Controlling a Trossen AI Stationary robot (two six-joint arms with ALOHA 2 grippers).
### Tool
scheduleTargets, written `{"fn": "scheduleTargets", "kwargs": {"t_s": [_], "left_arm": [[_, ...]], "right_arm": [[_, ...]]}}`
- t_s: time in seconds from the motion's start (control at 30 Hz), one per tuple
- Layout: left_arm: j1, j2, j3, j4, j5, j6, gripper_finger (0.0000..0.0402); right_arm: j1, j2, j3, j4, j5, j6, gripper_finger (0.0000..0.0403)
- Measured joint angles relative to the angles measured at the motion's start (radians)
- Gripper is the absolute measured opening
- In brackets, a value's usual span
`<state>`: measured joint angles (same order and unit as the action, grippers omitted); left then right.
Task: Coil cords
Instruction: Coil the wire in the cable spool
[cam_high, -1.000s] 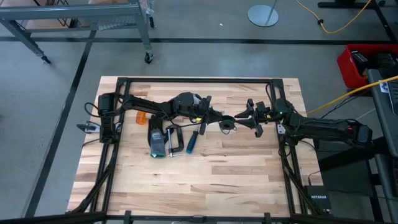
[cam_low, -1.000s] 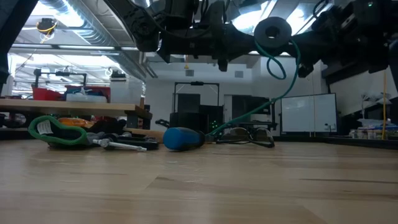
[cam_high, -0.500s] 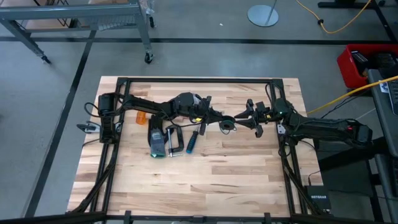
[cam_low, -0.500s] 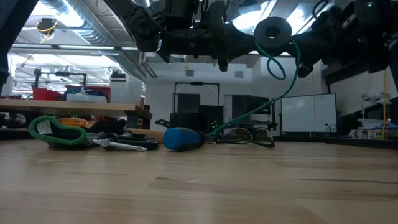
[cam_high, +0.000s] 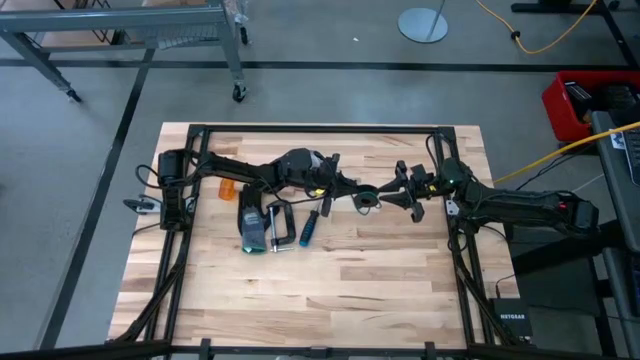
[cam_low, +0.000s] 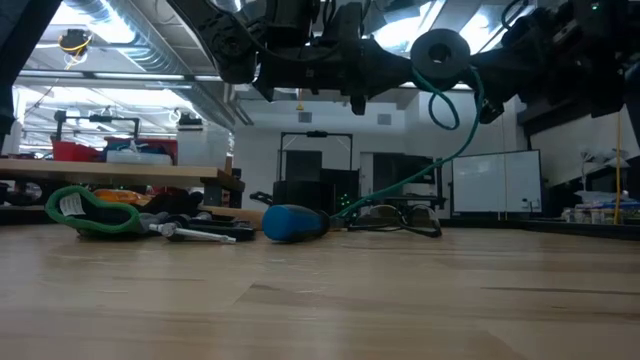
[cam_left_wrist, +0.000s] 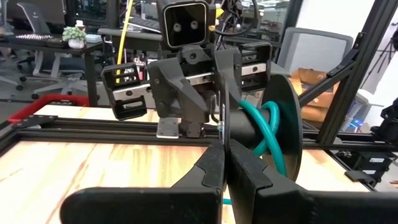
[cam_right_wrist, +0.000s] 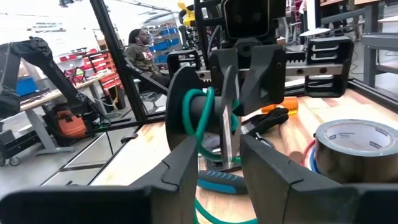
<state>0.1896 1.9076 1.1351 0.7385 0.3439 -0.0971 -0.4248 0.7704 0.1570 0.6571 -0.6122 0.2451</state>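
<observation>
The wooden table (cam_high: 330, 290) carries a black frame (cam_high: 320, 129) along its edges, and both arms reach in toward its middle. The left arm (cam_high: 250, 170) stretches from the left side, the right arm (cam_high: 520, 207) from the right, and their grippers meet nose to nose above the board.

Between them, raised off the table, hangs a black spool (cam_low: 439, 50) with 2 round flanges. The left gripper (cam_left_wrist: 225, 163) has its fingers pressed together, clenched on the spool's thin edge piece at the hub. The right gripper (cam_right_wrist: 219, 163) faces it with fingers part open, 1 on each side of the near flange; whether they touch the spool cannot be told.

The teal cord (cam_low: 455, 115) is wound in a few loose turns round the spool's hub, between the flanges. From there its free end loops down and trails across to the tabletop, running off behind the screwdriver in the low view.

On the table below the left arm lie a grey tape roll (cam_right_wrist: 351, 149), a metal clamp (cam_high: 279, 226), a blue-handled screwdriver (cam_low: 295, 222) and a small orange piece (cam_high: 230, 188). In the low view a glove with a green cuff (cam_low: 90, 212) rests at the left, and a dark cord (cam_low: 395, 222) lies flat behind the screwdriver.

A person (cam_right_wrist: 142, 53) sits in the room beyond the table.
</observation>
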Motion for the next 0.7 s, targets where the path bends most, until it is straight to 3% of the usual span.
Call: {"fn": "scheduleTargets", "kwargs": {"t_s": [0.7], "left_arm": [[-0.002, 0.000, 0.000, 0.005, 0.003, 0.000, 0.0000]], "right_arm": [[0.000, 0.000, 0.000, 0.000, 0.037, 0.000, 0.0122]]}}
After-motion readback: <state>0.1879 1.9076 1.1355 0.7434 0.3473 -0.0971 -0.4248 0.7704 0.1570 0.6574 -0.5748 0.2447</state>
